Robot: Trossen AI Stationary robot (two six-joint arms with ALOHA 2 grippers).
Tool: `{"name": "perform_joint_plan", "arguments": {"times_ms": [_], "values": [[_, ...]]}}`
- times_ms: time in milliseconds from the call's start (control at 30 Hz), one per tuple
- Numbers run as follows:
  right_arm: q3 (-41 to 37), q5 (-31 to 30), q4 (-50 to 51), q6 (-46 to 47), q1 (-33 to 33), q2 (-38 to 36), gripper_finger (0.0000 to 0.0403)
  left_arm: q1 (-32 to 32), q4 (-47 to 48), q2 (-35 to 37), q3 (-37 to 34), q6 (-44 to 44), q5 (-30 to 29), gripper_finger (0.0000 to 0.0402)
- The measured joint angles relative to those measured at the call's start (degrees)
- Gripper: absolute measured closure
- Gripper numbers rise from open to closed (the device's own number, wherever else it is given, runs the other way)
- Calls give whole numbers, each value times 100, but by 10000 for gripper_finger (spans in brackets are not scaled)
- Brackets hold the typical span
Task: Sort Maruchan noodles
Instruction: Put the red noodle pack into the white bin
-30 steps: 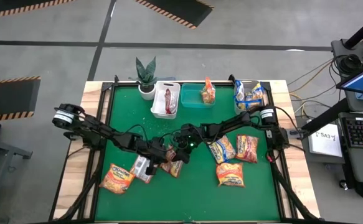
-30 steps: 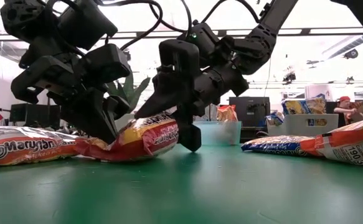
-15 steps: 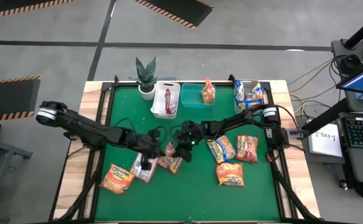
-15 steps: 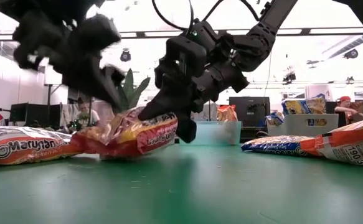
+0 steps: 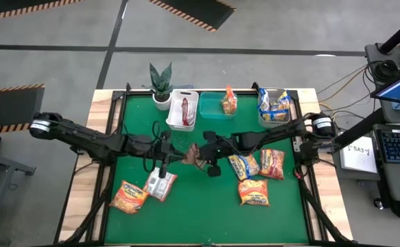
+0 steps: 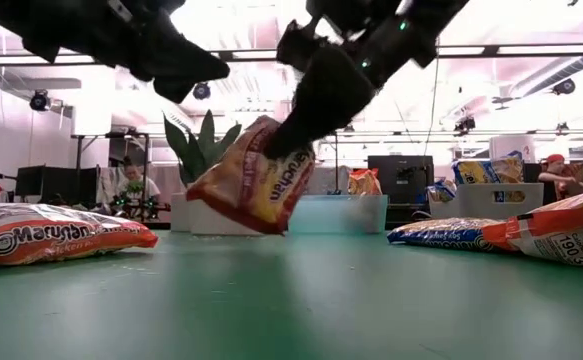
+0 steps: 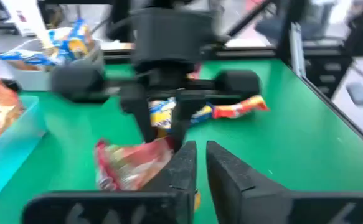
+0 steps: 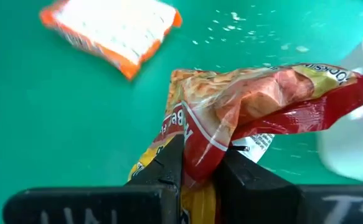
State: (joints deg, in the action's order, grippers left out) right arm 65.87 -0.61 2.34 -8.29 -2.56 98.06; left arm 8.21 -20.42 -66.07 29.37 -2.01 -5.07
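- The right gripper point(image 5: 201, 156) hangs above the middle of the green table point(image 5: 213, 213), its fingers point(image 8: 169, 168) pinched tight on one end of a red-and-yellow noodle packet point(image 8: 256, 109).
- That packet is off the mat (the low view shows it point(image 6: 256, 185) dangling tilted, clear of the surface), with the rest of it hanging free beyond the fingertips.
- The left gripper point(image 5: 164, 154) sits just beside it over the table's left-centre, fingers point(image 7: 184, 165) nearly together with only a thin slit between them, holding nothing.
- Two more packets point(image 5: 145, 192) lie flat at the left near the front edge.
- Three packets point(image 5: 258, 171) lie flat in a cluster right of centre.
- Along the far edge stand a white bin point(image 5: 173, 113) with a reddish packet, a teal bin point(image 5: 210, 111) with an orange one, and a grey bin point(image 5: 290, 103) with blue-marked ones.
- A potted plant point(image 5: 160, 81) stands next to the white bin.
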Motion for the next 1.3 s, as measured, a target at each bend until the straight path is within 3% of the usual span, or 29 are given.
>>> {"name": "perform_joint_plan", "arguments": {"times_ms": [167, 433, 600, 867, 1300], "values": [[0, -814, 47, -788, -242, -82, 358, -210, -491, -122, -199, -292, 2, 308], [0, -1160, 39, -1161, -296, -33, 358, -299, -1373, -556, -459, -307, -438, 164], [0, -1170, 24, -1236, -296, -33, 358, -380, -1465, -819, -559, -334, -748, 107], [0, -1207, -17, -1384, -296, -33, 358, -424, -2084, -1418, -584, -407, -746, 100], [0, -1295, -94, -1494, -296, -31, 358, -431, -2600, -1984, -597, -517, -641, 147]]}}
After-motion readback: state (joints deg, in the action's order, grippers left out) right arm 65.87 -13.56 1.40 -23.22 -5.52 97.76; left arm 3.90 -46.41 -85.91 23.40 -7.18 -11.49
